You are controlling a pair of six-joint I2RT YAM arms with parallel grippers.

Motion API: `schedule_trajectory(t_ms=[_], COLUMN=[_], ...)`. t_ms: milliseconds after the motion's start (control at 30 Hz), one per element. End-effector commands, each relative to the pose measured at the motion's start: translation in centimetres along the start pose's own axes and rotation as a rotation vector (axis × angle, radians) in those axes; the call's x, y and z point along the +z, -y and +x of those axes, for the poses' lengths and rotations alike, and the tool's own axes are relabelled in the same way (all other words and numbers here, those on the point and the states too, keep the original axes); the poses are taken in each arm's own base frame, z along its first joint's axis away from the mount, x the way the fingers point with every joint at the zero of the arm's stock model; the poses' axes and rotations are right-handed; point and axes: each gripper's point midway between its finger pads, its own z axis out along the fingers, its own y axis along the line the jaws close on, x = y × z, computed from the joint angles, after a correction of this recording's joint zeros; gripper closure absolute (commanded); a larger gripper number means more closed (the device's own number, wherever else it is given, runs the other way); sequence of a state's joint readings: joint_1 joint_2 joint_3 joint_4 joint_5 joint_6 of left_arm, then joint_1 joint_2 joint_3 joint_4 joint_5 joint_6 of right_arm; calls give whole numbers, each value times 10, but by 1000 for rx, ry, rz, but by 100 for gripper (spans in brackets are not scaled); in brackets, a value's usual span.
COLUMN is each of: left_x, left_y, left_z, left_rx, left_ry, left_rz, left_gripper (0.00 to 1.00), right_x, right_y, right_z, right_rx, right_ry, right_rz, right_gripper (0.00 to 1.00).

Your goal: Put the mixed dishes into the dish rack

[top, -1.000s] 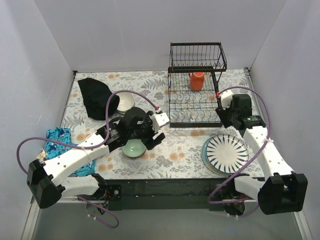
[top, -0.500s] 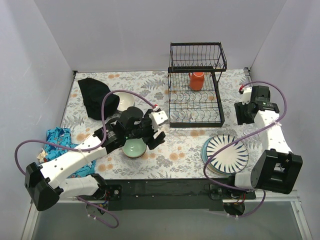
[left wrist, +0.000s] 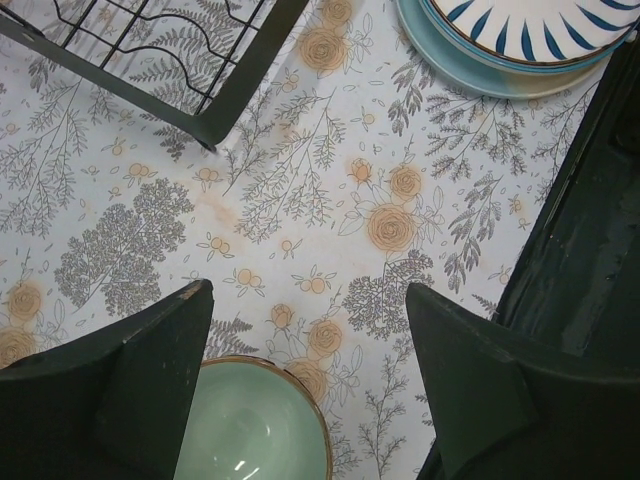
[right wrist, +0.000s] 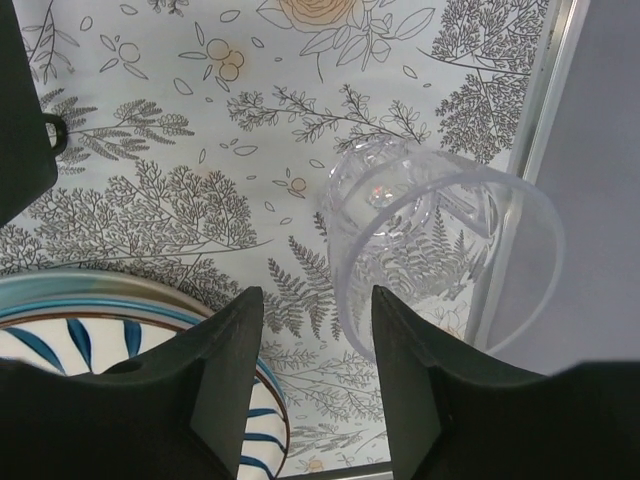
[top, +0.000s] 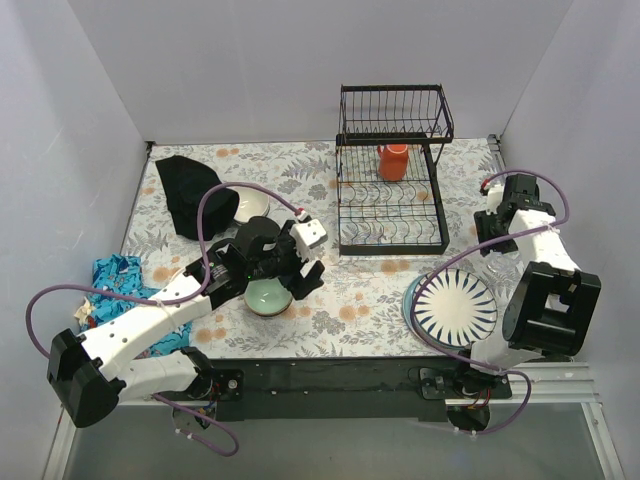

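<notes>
The black wire dish rack (top: 392, 170) stands at the back with an orange mug (top: 392, 161) on its lower tier; its corner shows in the left wrist view (left wrist: 230, 100). My left gripper (top: 292, 278) is open and empty just above a pale-green-inside bowl (top: 268, 297), whose rim lies near the left finger in the left wrist view (left wrist: 250, 425). A white bowl (top: 248, 205) sits further back on the left. Striped plates (top: 452, 308) are stacked at the front right. My right gripper (top: 492, 235) is open and empty (right wrist: 318, 320) beside a clear glass (right wrist: 430, 250).
A black cloth (top: 190, 190) lies at the back left and a blue patterned cloth (top: 115, 280) at the left edge. The clear glass stands close to the table's right rail (right wrist: 545, 120). The plate stack shows in the left wrist view (left wrist: 520, 30) and the right wrist view (right wrist: 60, 340).
My right arm has swung from the rack's right side back to the table's right edge, over the clear glass. My left gripper has turned slightly over the green bowl.
</notes>
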State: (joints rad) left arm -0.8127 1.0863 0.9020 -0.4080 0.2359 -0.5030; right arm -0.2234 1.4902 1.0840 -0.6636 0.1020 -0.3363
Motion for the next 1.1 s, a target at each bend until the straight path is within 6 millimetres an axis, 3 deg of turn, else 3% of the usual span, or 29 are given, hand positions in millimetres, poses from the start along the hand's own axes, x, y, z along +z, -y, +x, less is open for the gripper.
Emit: schedule_trajectory(t_ms=[0,167,267,300,433,467,533,600,633,667,733,767,900,1000,1033,1067], left_x=[-4,-3,-1,-1,-3,-4,-17,-23,-28,-29,-28,-27,-17,-20,-23,-24], left_y=[-4,-7,-5,-8,-29,-36,-65,-75,-81,-83,-88,-88,-81,-92,-106,-108], left_z=[-8,-11,-20,-23,-47,-54,-72,-91,-101,-110,-114,-113,-91,-68,-59,-45], left_rx=[-60,-121,-150,-161,-221,-266,-348,-403,-420,-437,-510,-534,-590,-647,-694,-736], left_ry=[31,33,52,60,132,158,233,320,353,390,412,413,328,242,220,163], left_rz=[-31,-56,-47,-59,-171,-209,-373,-407,-422,-417,-407,-388,-290,-314,-345,-342], left_gripper=[21,16,14,14,9,2,2,2,2,2,2,2,2,2,2,2], right_x=[4,14,15,12,-19,-38,-75,-115,-136,-160,-181,-190,-201,-215,-216,-221], right_y=[11,14,18,22,21,20,4,-31,-45,-82,-115,-134,-158,-191,-200,-222], right_z=[-24,-27,-25,-27,-38,-47,-75,-98,-110,-117,-119,-116,-111,-110,-108,-101], right_rx=[-8,-8,-4,0,35,56,144,123,81,-42,-168,-236,-300,-407,-440,-501], right_ry=[65,53,38,38,71,120,238,347,400,461,516,534,542,567,570,574], right_rz=[12,-10,-10,6,-8,-6,-88,-197,-223,-272,-316,-347,-423,-483,-492,-521], right_gripper=[46,62,94,99,99,99,99,99,99,99,99,99,99,99,99,99])
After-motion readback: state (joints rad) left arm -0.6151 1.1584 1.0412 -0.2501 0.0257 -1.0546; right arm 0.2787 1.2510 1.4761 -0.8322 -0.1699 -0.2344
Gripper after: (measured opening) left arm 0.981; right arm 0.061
